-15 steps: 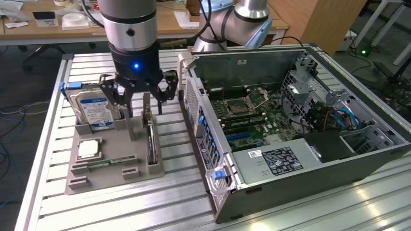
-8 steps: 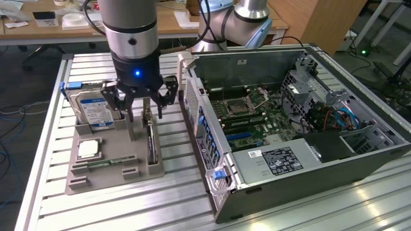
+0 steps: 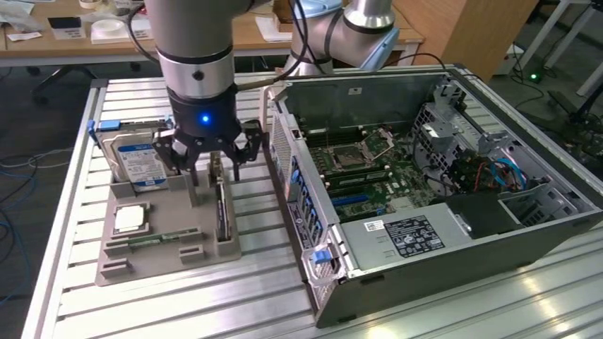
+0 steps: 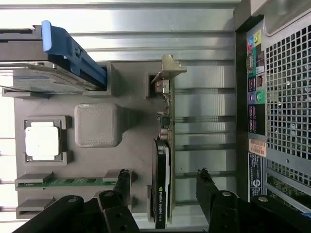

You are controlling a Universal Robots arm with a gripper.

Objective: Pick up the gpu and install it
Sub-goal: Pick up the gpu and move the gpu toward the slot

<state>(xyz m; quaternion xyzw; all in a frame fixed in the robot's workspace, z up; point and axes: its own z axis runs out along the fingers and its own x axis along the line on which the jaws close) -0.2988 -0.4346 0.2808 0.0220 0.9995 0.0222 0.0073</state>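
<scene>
Slatted aluminium bench, gpu (image 4: 163, 155) still unpicked.
Gripper (image 4: 164, 175) jaws wide open, gpu upright between them, untouched, in grey holder (image 4: 133, 150); pickup, install remain.

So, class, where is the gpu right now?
The gpu stands on edge in the grey tray at the exterior view's left, between the hard drive and the computer case, under the open gripper.

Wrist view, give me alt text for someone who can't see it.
The open black hand hovers with a finger on each side of the gpu, a green circuit-board card with black cooler and silver bracket, standing on edge in a grey tray. The tray also holds a silver square chip.
</scene>
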